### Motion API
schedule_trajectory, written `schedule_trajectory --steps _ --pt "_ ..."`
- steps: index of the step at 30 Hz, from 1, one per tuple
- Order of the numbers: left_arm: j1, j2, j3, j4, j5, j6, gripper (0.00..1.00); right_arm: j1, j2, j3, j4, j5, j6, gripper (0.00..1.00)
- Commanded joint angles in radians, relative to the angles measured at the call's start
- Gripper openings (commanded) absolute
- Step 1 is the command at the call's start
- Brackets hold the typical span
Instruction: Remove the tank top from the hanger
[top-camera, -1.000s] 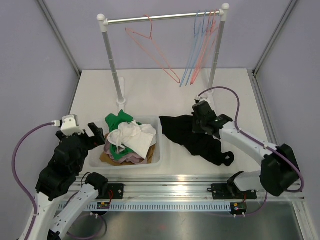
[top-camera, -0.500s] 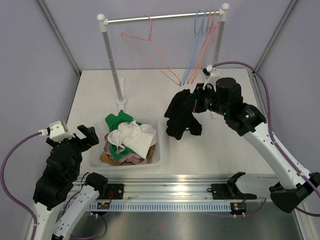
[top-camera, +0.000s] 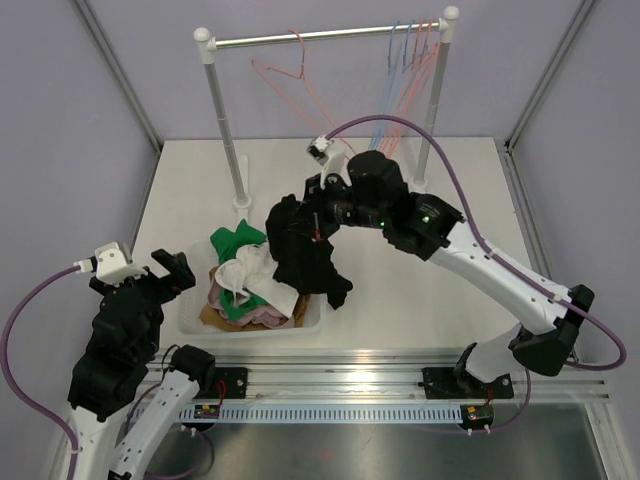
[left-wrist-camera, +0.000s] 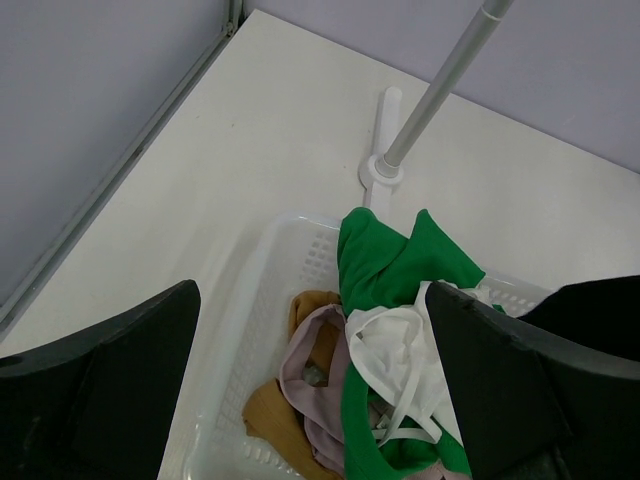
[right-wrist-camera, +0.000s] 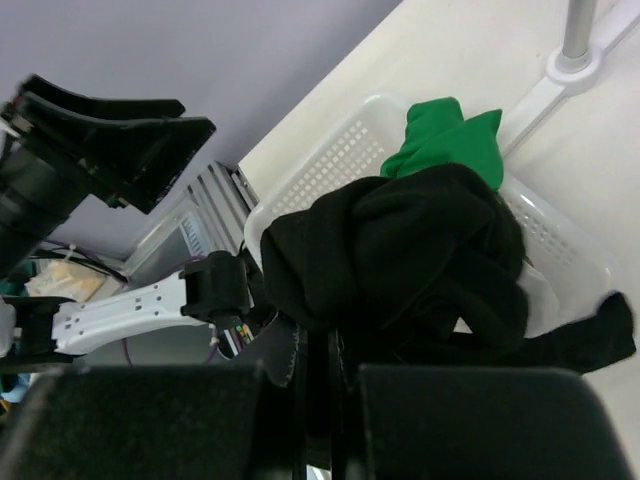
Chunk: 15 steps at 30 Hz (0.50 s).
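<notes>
Black fabric bunched into a dangling mass is the tank top (top-camera: 305, 255), gripped at its upper end by the right end effector (top-camera: 318, 205), whose fingers are clenched on it in the wrist view. It hangs straight down from that grasp. Its long axis is roughly vertical, and a loose tail trails toward the near right.

The bundle hangs over the right end of the white basket (top-camera: 193, 322), with the tail about at the basket's right rim; touch cannot be told. Most of the basket's open space lies to the left of the bundle, so a drop would probably call for a small shift leftward first.

The pink hanger (top-camera: 290, 70) hangs bare on the rail (top-camera: 320, 35), far from the garment, so the removal itself looks done.

The left end effector (top-camera: 178, 270) hovers released, fingers spread, at the basket's left side, and the right arm alone carries the load.

The basket on the counter (top-camera: 440, 200) already holds a green garment (top-camera: 235, 243), a white garment (top-camera: 262, 275), a mauve piece (top-camera: 222, 298) and a tan piece (top-camera: 213, 315).
</notes>
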Motion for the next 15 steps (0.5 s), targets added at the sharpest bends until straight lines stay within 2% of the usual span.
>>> schedule_trajectory --steps 1,5,9,15 --pt "0.016 0.001 -0.004 0.059 0.009 0.002 0.99 0.077 0.064 0.059 0.111 0.109 -0.022 0.0" --pt "0.024 0.001 -0.006 0.063 0.019 0.005 0.99 0.128 0.166 0.208 0.07 0.178 -0.059 0.0" --pt "0.027 -0.01 -0.006 0.06 0.017 0.005 0.99 0.134 0.273 0.474 -0.018 0.204 -0.099 0.0" --pt "0.027 -0.022 -0.01 0.063 0.02 0.004 0.99 0.134 0.428 0.749 -0.14 0.236 -0.159 0.0"
